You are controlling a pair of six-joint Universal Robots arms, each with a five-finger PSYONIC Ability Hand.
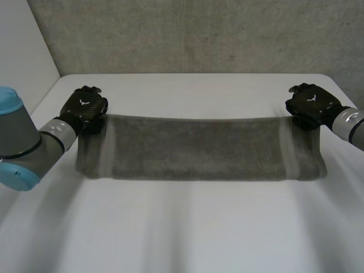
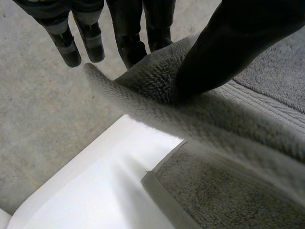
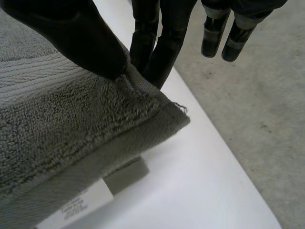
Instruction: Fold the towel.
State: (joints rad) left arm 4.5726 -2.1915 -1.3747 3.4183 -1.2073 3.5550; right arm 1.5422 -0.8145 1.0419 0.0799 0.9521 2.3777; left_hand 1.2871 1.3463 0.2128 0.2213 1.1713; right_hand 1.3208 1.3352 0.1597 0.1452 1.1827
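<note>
Towel (image 1: 199, 148) looks mid-fold on the counter (image 1: 187, 227): left hand (image 1: 84, 108) and right hand (image 1: 310, 104) each pinch a corner, lifted over the lower layer, not laid down yet.

We see the surface (image 1: 182, 227) bare on the near side of the towel (image 1: 199, 148), with broad room there for a hand to pass. Beyond the towel a narrower bare strip runs to the far edge, and a grey wall (image 1: 187, 34) rises behind it. The towel spans almost the whole width, held between our left hand (image 1: 84, 108) and right hand (image 1: 310, 102), each pinching a far corner, and it bars the middle. Outside each hand there is little surface before the side edge.
</note>
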